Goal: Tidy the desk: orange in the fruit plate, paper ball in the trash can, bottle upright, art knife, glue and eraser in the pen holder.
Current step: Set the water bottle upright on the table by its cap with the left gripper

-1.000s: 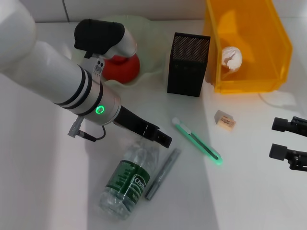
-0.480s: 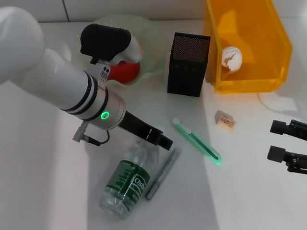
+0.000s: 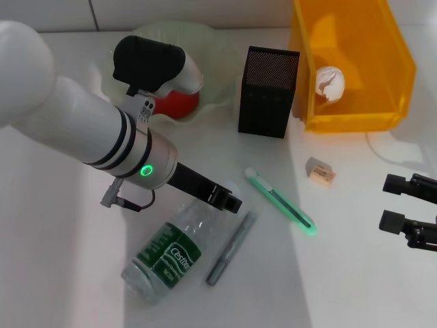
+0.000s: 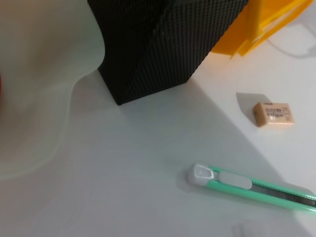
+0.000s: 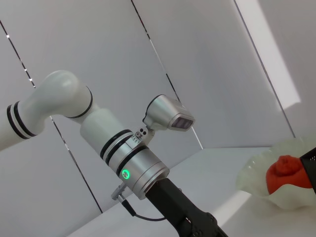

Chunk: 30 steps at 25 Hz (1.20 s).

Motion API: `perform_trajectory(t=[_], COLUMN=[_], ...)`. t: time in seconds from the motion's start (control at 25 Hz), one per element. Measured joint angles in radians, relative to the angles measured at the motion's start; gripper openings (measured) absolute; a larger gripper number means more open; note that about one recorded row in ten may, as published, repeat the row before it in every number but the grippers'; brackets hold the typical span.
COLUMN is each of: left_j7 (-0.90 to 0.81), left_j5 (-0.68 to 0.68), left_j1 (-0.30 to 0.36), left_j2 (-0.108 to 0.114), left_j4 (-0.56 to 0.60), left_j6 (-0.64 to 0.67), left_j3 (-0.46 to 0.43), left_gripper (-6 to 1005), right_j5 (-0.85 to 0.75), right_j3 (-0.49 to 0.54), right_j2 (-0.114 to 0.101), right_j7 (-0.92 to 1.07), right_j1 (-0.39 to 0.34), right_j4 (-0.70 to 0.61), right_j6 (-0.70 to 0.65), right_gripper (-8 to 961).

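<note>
A clear bottle (image 3: 166, 254) with a green label lies on the white desk, its neck end under my left gripper (image 3: 227, 199), which is closing on it. A grey glue stick (image 3: 231, 248) lies beside the bottle. A green art knife (image 3: 280, 201) and a beige eraser (image 3: 319, 171) lie to its right; both also show in the left wrist view, knife (image 4: 247, 185) and eraser (image 4: 274, 113). The black mesh pen holder (image 3: 268, 92) stands behind. The orange (image 3: 179, 104) sits in the pale green plate (image 3: 218, 41). The paper ball (image 3: 329, 82) lies in the yellow bin (image 3: 362, 41). My right gripper (image 3: 395, 203) is open at the right edge.
The left arm's white forearm (image 3: 75, 130) reaches across the desk's left side and hides part of the plate. The pen holder (image 4: 163, 44) stands close to the plate's rim (image 4: 44, 74) and the yellow bin (image 4: 266, 19).
The bottle has swung: its base moved left while its neck stayed at my left gripper. The left arm shifted slightly. The right gripper has barely moved.
</note>
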Motion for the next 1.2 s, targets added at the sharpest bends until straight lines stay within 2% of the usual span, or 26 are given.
perform_trajectory(t=[0.2, 0.4, 0.48, 0.52, 0.56, 0.6, 0.76, 0.8, 0.96, 1.0, 1.04, 1.08, 1.16, 1.2], left_j7=[0.008, 0.068, 0.091, 0.139, 0.139, 0.211, 0.306, 0.416, 0.521, 0.620, 0.620, 0.732, 0.776, 0.883], left_j5=[0.001, 0.000, -0.001, -0.007, -0.007, -0.060, -0.156, -0.277, -0.384, -0.481, -0.481, -0.580, -0.616, -0.710], left_j1=[0.052, 0.162, 0.183, 0.224, 0.224, 0.276, 0.313, 0.351, 0.380, 0.409, 0.409, 0.435, 0.443, 0.460], left_j2=[0.005, 0.008, 0.008, 0.008, 0.008, 0.008, 0.008, 0.009, 0.010, 0.010, 0.010, 0.009, 0.009, 0.008], left_j4=[0.093, 0.269, 0.297, 0.350, 0.350, 0.398, 0.408, 0.401, 0.386, 0.364, 0.364, 0.339, 0.330, 0.285], left_j6=[0.004, 0.019, 0.019, 0.017, 0.017, 0.006, 0.004, 0.008, 0.015, 0.021, 0.021, 0.023, 0.022, 0.018], left_j3=[-0.001, -0.029, -0.037, -0.049, -0.049, -0.071, -0.106, -0.148, -0.185, -0.214, -0.214, -0.223, -0.224, -0.233], left_gripper=[435, 434, 434, 434, 434, 434, 435, 435, 435, 435, 435, 435, 435, 435], right_j5=[0.000, 0.003, 0.004, 0.004, 0.005, 0.008, 0.008, 0.008, 0.008, 0.009, 0.009, 0.009, 0.010, 0.010], right_j3=[0.000, 0.004, 0.007, 0.009, 0.010, 0.014, 0.024, 0.026, 0.026, 0.026, 0.026, 0.026, 0.026, 0.027], right_j2=[-0.001, 0.000, 0.000, 0.001, 0.002, 0.003, 0.003, 0.003, 0.003, 0.003, 0.003, 0.003, 0.003, 0.007], right_j7=[-0.007, -0.007, -0.007, -0.007, -0.007, -0.007, -0.008, -0.008, -0.007, -0.004, -0.004, -0.004, -0.002, -0.001], right_j1=[0.002, 0.004, 0.006, 0.007, 0.007, 0.011, 0.022, 0.026, 0.032, 0.033, 0.033, 0.033, 0.035, 0.039], right_j4=[0.015, 0.016, 0.016, 0.016, 0.017, 0.025, 0.042, 0.046, 0.054, 0.054, 0.054, 0.055, 0.056, 0.058], right_j6=[0.000, 0.000, 0.000, 0.000, 0.000, 0.000, 0.000, 0.000, 0.000, 0.000, 0.000, 0.000, 0.000, 0.000], right_gripper=[829, 829, 829, 828, 828, 828, 828, 828, 828, 828, 828, 828, 828, 828])
